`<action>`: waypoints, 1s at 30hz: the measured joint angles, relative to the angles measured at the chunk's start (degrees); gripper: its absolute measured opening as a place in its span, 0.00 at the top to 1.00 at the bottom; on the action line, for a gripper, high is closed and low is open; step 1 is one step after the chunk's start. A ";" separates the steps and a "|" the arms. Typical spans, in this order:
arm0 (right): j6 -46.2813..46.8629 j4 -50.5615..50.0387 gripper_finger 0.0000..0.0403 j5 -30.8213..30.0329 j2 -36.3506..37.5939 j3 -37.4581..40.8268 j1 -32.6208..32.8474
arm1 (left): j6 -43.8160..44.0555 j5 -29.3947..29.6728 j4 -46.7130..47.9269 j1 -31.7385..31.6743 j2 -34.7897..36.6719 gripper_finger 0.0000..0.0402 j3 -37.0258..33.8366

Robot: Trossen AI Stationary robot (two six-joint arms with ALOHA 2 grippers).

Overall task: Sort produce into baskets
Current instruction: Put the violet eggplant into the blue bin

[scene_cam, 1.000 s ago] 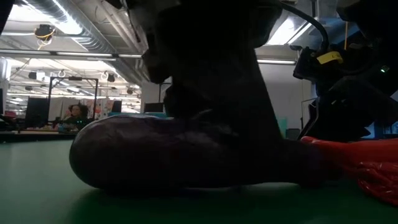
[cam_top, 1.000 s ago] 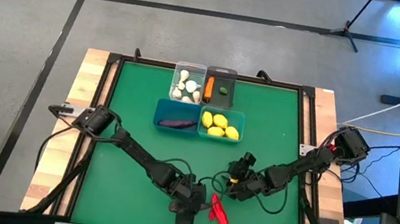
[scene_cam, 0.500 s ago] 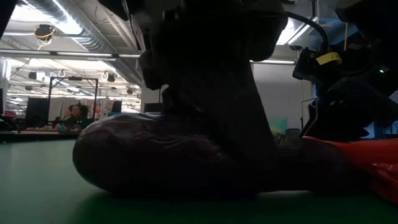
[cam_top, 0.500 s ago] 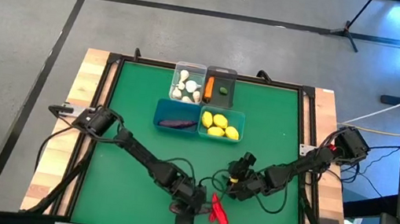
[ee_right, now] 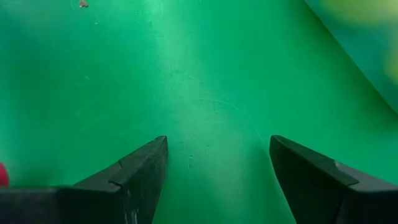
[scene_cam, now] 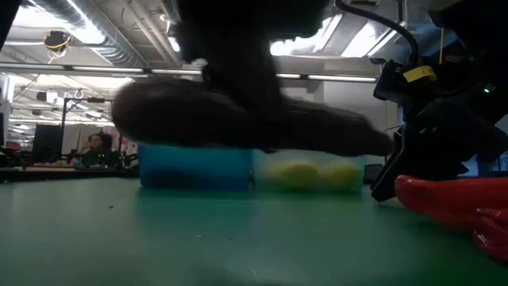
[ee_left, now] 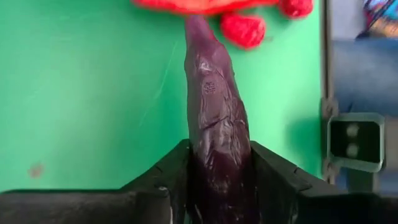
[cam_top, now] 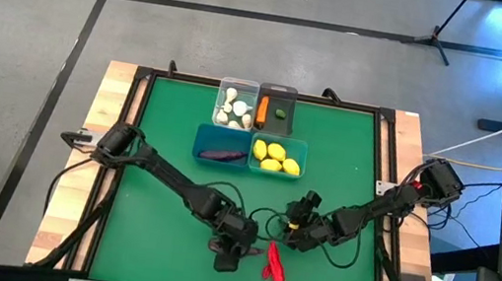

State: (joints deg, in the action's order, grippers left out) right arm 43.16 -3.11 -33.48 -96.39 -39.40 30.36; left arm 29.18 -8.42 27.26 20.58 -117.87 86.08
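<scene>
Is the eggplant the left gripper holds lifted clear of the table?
Yes: in the low view the eggplant hangs above the green table, the baskets showing beneath it, clamped by the left gripper.

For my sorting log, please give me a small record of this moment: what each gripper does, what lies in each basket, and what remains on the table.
left gripper: shut on eggplant, lifted off the mat
right gripper: open, empty, low over the mat
clear basket: garlic bulbs
dark grey basket: carrot, small green piece
left teal basket: one eggplant
right teal basket: lemons
still on mat: red chili peppers
</scene>
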 joint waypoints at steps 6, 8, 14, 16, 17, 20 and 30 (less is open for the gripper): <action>0.00 0.00 0.30 -0.41 -0.01 0.00 0.01 | -6.20 3.65 12.04 -2.51 5.36 0.64 0.00; 0.00 0.01 0.30 -0.41 0.01 0.00 -0.01 | -8.73 6.31 16.14 -3.53 6.97 0.64 0.00; 0.00 -0.04 0.30 -0.41 0.02 0.00 0.01 | -16.21 12.59 25.90 -8.37 12.27 0.64 0.02; 0.02 -0.02 0.30 -0.41 0.01 0.00 -0.01 | -18.32 15.46 28.65 -10.36 13.55 0.63 0.02; 0.02 0.00 0.30 -0.41 0.00 0.00 -0.01 | -19.42 16.72 29.60 -11.44 14.30 0.63 0.02; 0.02 0.04 0.30 -0.41 0.00 0.00 0.01 | -23.17 19.74 31.67 -15.20 15.97 0.62 0.02; 0.02 -0.04 0.30 -0.41 -0.01 0.00 0.01 | -35.42 20.28 30.54 -30.76 18.56 0.61 -6.92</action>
State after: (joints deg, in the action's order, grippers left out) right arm 43.18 -3.16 -33.89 -96.40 -39.40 30.37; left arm -6.24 11.86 57.80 -10.18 -99.30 79.16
